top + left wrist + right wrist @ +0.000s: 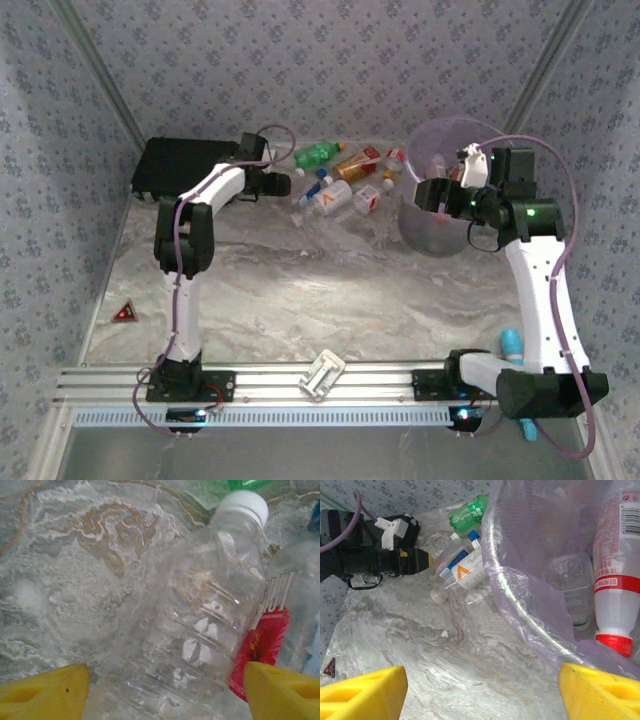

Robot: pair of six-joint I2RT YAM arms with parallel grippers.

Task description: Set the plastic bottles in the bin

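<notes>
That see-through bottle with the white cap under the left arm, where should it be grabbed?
Probably across the ribbed middle of the clear bottle, from straight above. It lies on its side, so its round body offers two long flanks, and the left gripper straddles them.

The left arm (185,240) rises from its near-left base, bends sharply at the elbow and reaches far and to the right. The left gripper (283,184) sits low at the far middle, its yellow fingers (45,692) spread wide. The right arm (545,290) stretches from near right to far right with its wrist turned left, and the right gripper (432,196) is likewise parted.
</notes>
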